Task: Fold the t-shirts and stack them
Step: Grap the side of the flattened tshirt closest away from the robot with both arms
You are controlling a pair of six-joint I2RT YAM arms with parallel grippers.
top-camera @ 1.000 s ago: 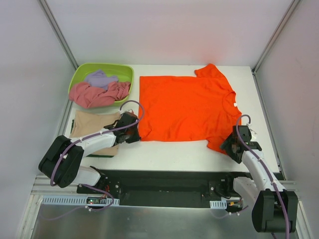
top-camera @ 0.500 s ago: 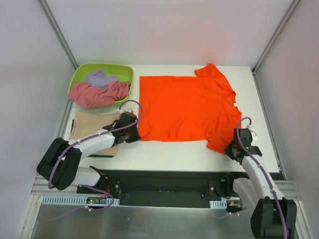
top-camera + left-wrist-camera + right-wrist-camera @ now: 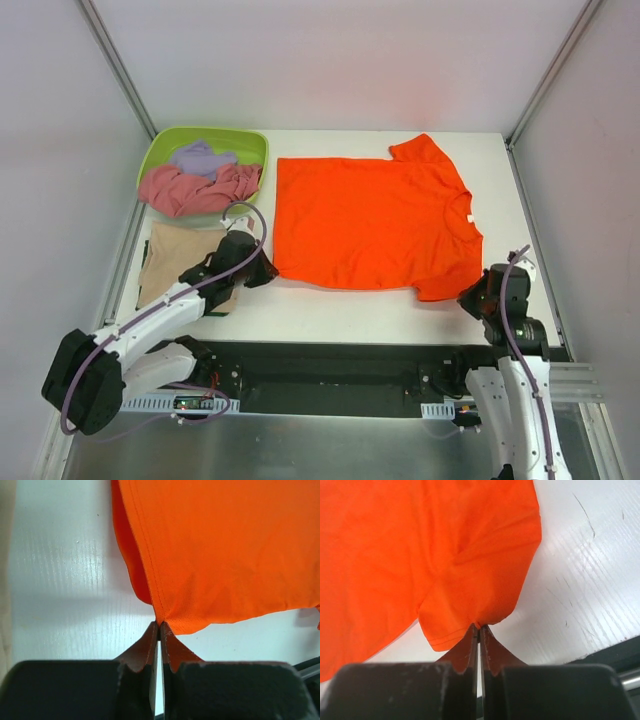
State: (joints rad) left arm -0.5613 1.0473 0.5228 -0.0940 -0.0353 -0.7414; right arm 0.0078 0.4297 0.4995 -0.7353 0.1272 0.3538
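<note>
The bright orange t-shirt [image 3: 370, 220] lies spread on the white table, its near edge lifted a little. My left gripper [image 3: 262, 272] is shut on its near left hem corner [image 3: 160, 622]. My right gripper [image 3: 470, 297] is shut on the edge of its near right sleeve [image 3: 479, 625]. A tan t-shirt [image 3: 185, 258] lies folded left of the orange one, partly under my left arm. A dusty pink t-shirt [image 3: 195, 188] and a pale lavender one [image 3: 200, 157] lie crumpled in the tub.
The lime-green tub [image 3: 160, 150] stands at the back left corner of the table. Grey walls close in on both sides, and the black base rail [image 3: 330, 365] runs along the near edge.
The right gripper closed on the sleeve edge and rose. The left arm lifted the hem corner. The shirt's near edge shifted with them.
</note>
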